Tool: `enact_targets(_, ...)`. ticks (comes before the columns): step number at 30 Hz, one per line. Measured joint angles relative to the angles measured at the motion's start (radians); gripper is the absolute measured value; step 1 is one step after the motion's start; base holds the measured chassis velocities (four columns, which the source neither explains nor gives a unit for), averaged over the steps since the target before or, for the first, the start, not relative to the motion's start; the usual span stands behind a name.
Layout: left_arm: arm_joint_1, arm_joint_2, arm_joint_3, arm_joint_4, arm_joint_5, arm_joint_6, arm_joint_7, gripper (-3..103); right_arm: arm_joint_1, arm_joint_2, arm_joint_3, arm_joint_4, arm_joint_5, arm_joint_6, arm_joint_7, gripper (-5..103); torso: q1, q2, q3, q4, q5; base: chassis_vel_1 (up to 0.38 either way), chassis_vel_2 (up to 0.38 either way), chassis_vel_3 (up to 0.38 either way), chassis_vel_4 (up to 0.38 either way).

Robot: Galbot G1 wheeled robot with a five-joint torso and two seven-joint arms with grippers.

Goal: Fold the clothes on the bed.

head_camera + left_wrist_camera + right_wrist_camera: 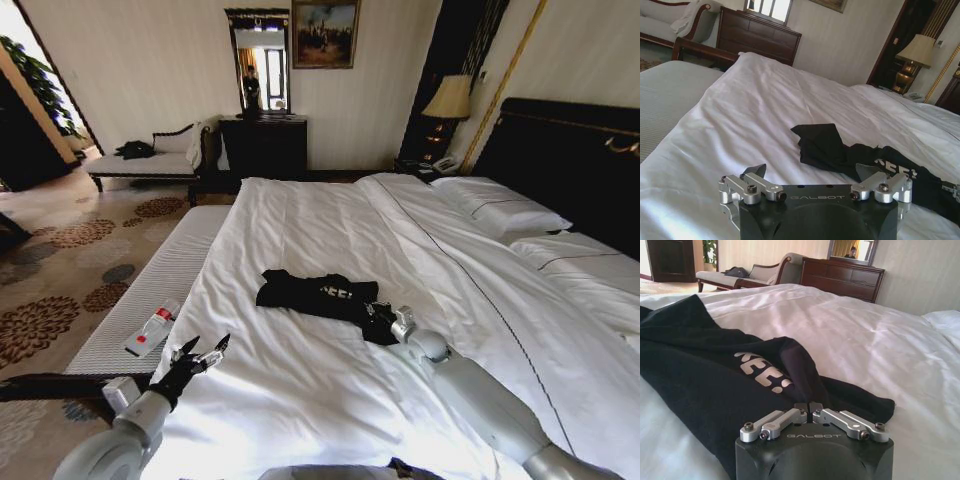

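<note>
Clothes (318, 296) lie bunched mid-bed (300, 390) in the head view, right hand (378, 318) at their edge. Left wrist view: left hand (815, 182) spread wide, empty, near them. Right wrist view: right hand (809, 408) pinched on black fabric.

Grey rounded arms end in black wrist blocks marked GALBOT, with silver screw-fastened linkages and dark fingers (756, 170).

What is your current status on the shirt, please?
Right gripper shut on black top, pinching its near edge. Left gripper open, over the bed's left side. Nothing in the way.
</note>
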Motion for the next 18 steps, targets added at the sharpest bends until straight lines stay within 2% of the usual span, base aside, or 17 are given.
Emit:
enact_targets(5, -0.058, 0.048, 0.062, 0.006, -0.024, 0.025, -0.03, 100, -0.014, 0.007, -0.01, 0.003, -0.021, 0.004, -0.003, 1, 0.0, 0.0, 0.0, 0.0, 0.0, 0.0, 0.0, 0.0, 0.0)
enact_targets(9, -0.188, 0.149, 0.164, 0.046, -0.076, 0.054, -0.063, 100, -0.018, 0.009, -0.015, 0.005, -0.027, 0.005, -0.004, -1, 0.0, 0.0, 0.0, -0.0003, -0.0002, 0.0, 0.0, 0.0, 0.0)
enact_targets(10, -0.188, 0.149, 0.164, 0.046, -0.076, 0.054, -0.063, 100, -0.018, 0.009, -0.015, 0.005, -0.027, 0.005, -0.004, -1, 0.0, 0.0, 0.0, -0.0003, -0.0002, 0.0, 0.0, 0.0, 0.0)
enact_targets(14, -0.32, 0.255, 0.264, 0.111, -0.132, 0.062, -0.074, 100, -0.021, 0.01, -0.016, 0.015, -0.027, 0.004, -0.004, 20, 0.0, 0.0, 0.0, 0.0001, 0.0, 0.0, 0.0, 0.0, 0.0)
enact_targets(15, -0.32, 0.255, 0.264, 0.111, -0.132, 0.062, -0.074, 100, -0.021, 0.01, -0.016, 0.015, -0.027, 0.004, -0.004, 20, 0.0, 0.0, 0.0, 0.0001, 0.0, 0.0, 0.0, 0.0, 0.0)
enact_targets(18, -0.482, 0.312, 0.4, 0.171, -0.203, 0.07, -0.088, 100, -0.023, 0.01, -0.015, 0.015, -0.027, 0.004, -0.004, 31, 0.0, 0.0, 0.0, 0.0, -0.0002, 0.0, 0.0, 0.0, 0.0)
